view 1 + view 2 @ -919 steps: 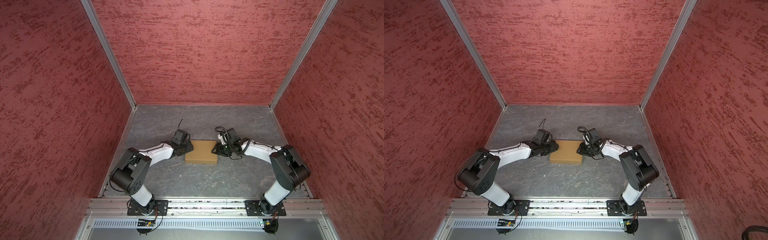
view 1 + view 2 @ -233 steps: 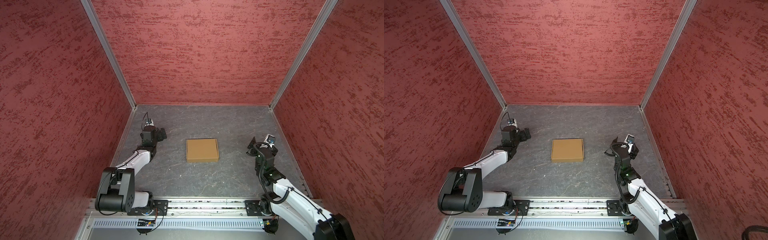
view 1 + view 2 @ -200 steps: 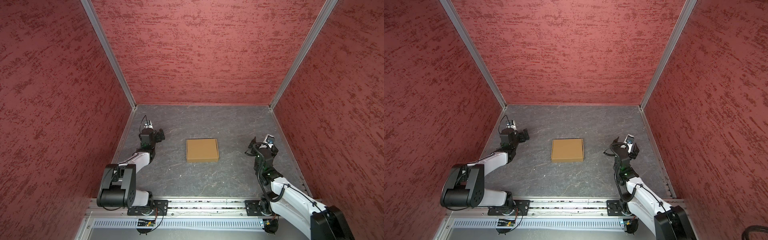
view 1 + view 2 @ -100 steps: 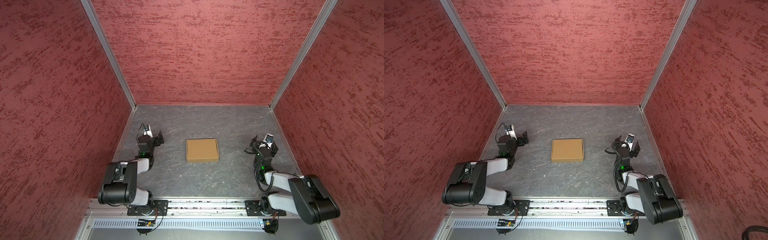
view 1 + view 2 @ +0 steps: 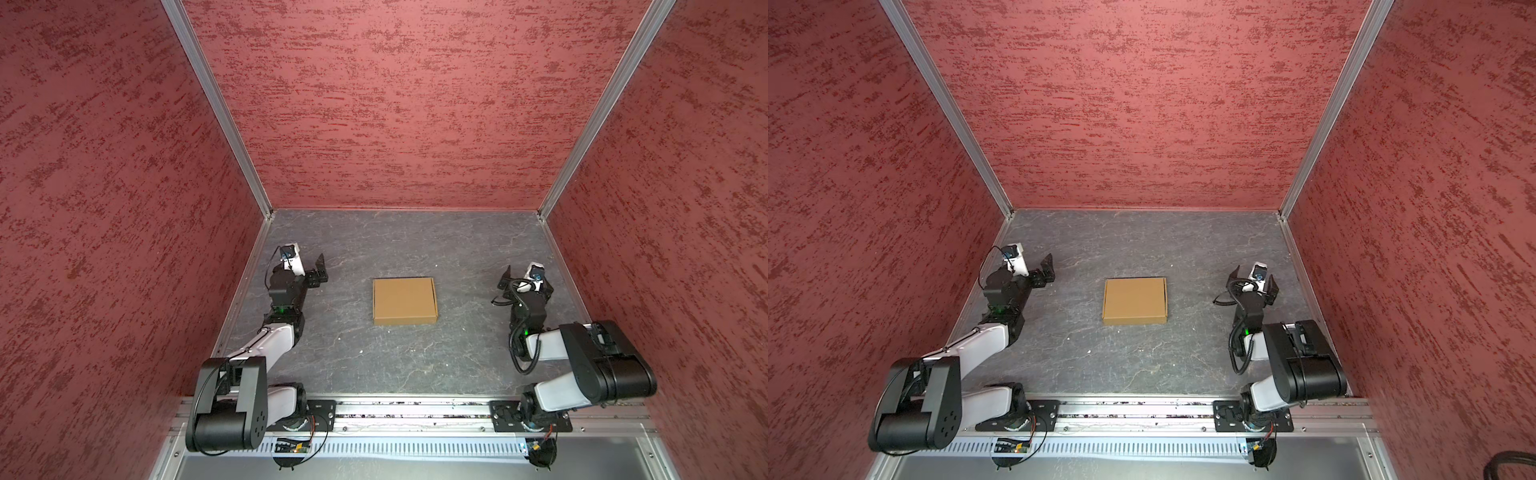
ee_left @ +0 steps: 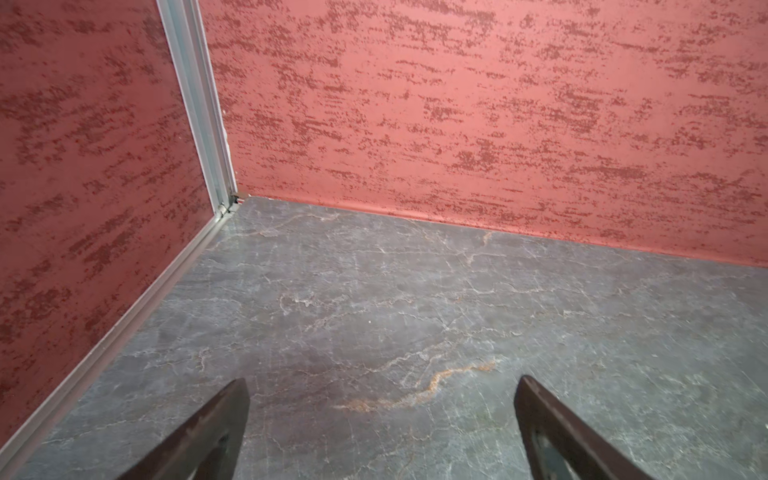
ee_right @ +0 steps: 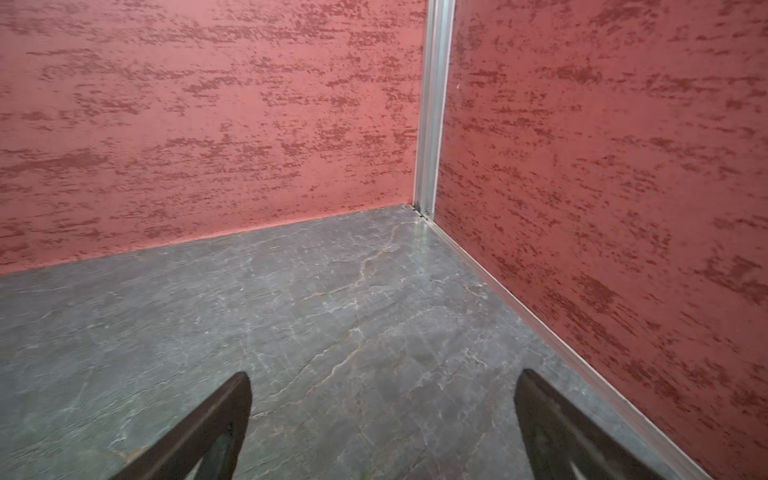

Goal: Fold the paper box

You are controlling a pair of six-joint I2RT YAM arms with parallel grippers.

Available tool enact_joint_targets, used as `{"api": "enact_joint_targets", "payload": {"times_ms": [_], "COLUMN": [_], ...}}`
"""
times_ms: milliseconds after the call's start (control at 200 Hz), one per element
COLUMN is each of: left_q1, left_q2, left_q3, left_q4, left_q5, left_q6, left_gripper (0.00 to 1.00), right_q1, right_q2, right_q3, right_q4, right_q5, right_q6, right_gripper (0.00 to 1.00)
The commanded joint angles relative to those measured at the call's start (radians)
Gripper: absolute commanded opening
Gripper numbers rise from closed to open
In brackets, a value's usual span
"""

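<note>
The paper box [image 5: 404,300] [image 5: 1135,300] is a plain tan cardboard square, closed and lying flat in the middle of the grey floor in both top views. My left gripper [image 5: 316,270] [image 5: 1044,270] stands well to the box's left, near the left wall, open and empty. My right gripper [image 5: 528,277] [image 5: 1255,278] stands well to the box's right, also open and empty. In the left wrist view the left gripper [image 6: 382,380] has only bare floor between its dark fingers. The right gripper [image 7: 384,374] in the right wrist view shows the same. The box is out of both wrist views.
Red textured walls [image 5: 395,104] close the cell on three sides, with aluminium corner posts [image 5: 266,208] [image 5: 540,212]. A metal rail [image 5: 407,411] carrying both arm bases runs along the near edge. Both arms are folded back close to the side walls.
Earlier both grippers were at the box's two sides. They have since pulled away to the left and right, and over the last half second they eased slightly forward. The box has not moved.
</note>
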Motion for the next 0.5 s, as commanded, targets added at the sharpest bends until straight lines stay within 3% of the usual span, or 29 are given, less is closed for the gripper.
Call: {"api": "enact_joint_targets", "payload": {"times_ms": [0, 50, 105, 170, 240, 336, 491], "left_q1": [-0.003, -0.003, -0.01, -0.016, -0.017, -0.015, 0.003], "left_q2": [-0.028, -0.034, -0.039, -0.037, -0.033, -0.037, 0.075], "left_q3": [-0.018, -0.028, -0.031, -0.033, -0.031, -0.032, -0.088], "left_q4": [-0.008, -0.001, 0.001, 0.01, 0.012, -0.014, 0.169], "left_q5": [0.042, 0.069, 0.077, 0.07, 0.064, 0.007, 0.024], "left_q6": [-0.035, -0.049, -0.053, -0.046, -0.012, 0.049, 0.046], "left_gripper": [1.0, 1.0, 1.0, 1.0, 1.0, 0.99, 1.0], "right_q1": [-0.036, -0.039, -0.04, -0.043, -0.043, -0.048, -0.048], "right_q2": [0.05, 0.111, 0.052, 0.089, 0.061, 0.066, 0.07], "right_q3": [-0.033, -0.039, -0.032, -0.017, 0.034, 0.048, 0.043], "right_q4": [0.133, 0.241, 0.118, 0.162, 0.015, 0.0, 0.015], "right_q5": [-0.146, -0.153, -0.172, -0.168, -0.176, -0.181, -0.179], "right_q6": [-0.004, -0.021, 0.002, -0.012, -0.004, -0.001, -0.002], "right_gripper": [0.99, 0.99, 0.99, 0.99, 0.99, 0.99, 0.99]}}
